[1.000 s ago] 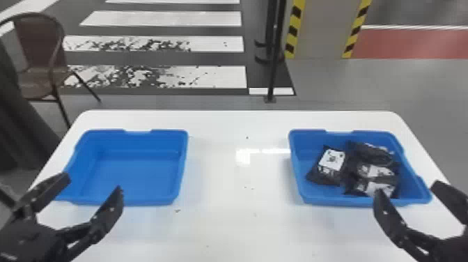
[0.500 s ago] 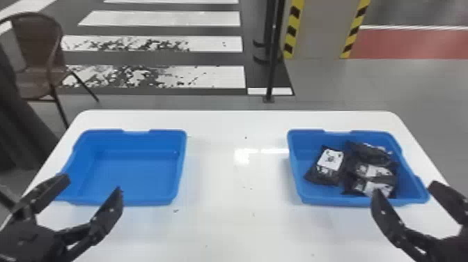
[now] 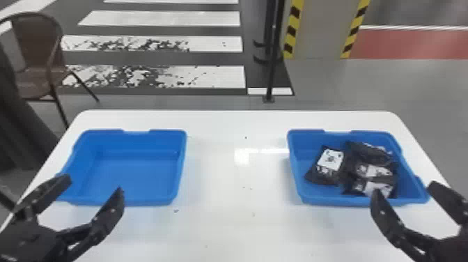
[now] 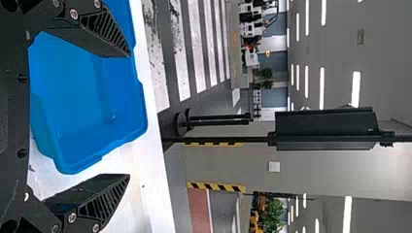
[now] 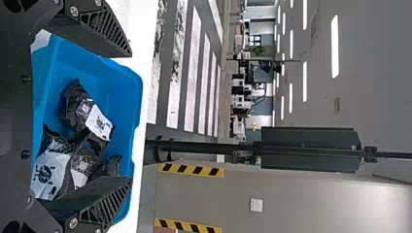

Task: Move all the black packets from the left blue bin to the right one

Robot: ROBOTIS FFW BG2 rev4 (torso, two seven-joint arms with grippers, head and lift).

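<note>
Over the front left of the table, my left gripper (image 3: 92, 195) stands open at the near edge of the left blue bin (image 3: 137, 201), which is bare inside. My right gripper (image 3: 404, 195) is open before the right blue bin (image 3: 296, 177). Several black packets (image 3: 325, 165) with white labels lie in that bin, some overlapping. In the left wrist view, the left gripper (image 4: 129, 115) has nothing between its spread fingers. Packets (image 5: 87, 111) show in the right wrist view beyond the right gripper (image 5: 131, 115), whose fingers are apart and hold nothing.
Both bins rest on a white table (image 3: 236, 223), with a wide stretch of tabletop between them. A brown chair (image 3: 38, 66) stands behind the table's left side, and a black pole (image 3: 273, 62) rises from the floor beyond the far edge.
The table and bins have shifted very slightly left in the head view. Both grippers stay open in nearly the same places, and the packets lie as before.
</note>
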